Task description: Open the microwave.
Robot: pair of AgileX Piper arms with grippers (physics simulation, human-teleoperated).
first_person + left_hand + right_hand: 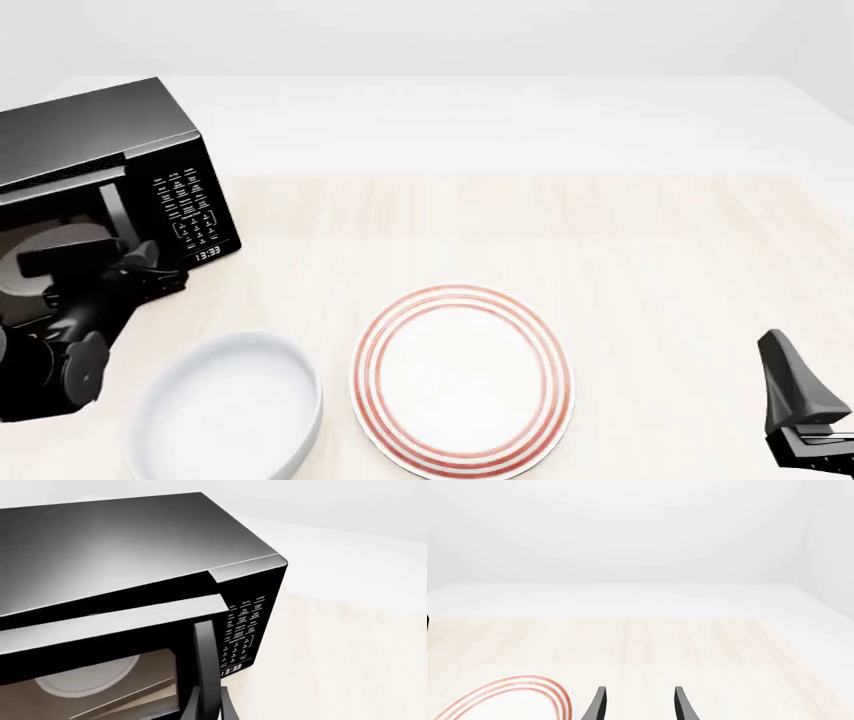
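The microwave [100, 140] is a black box at the table's far left, with a white-labelled keypad [243, 630] and a clock reading 13:33. Its dark glass door [100, 635] stands slightly ajar, the top edge out from the body. The white turntable [87, 677] shows through the door. My left gripper [210, 702] is at the lower part of the vertical handle [205, 650], one finger on each side, shut on it. From the front, the left gripper [140, 262] sits just before the door. My right gripper [639, 702] is open and holds nothing, low at the near right [801, 400].
A white bowl [227, 410] sits near the front edge, just right of the left arm. A white plate with red rings [461, 375] lies in the middle front, also at the right wrist view's edge [514, 692]. Light wood tabletop [641, 250] stretches between the arms.
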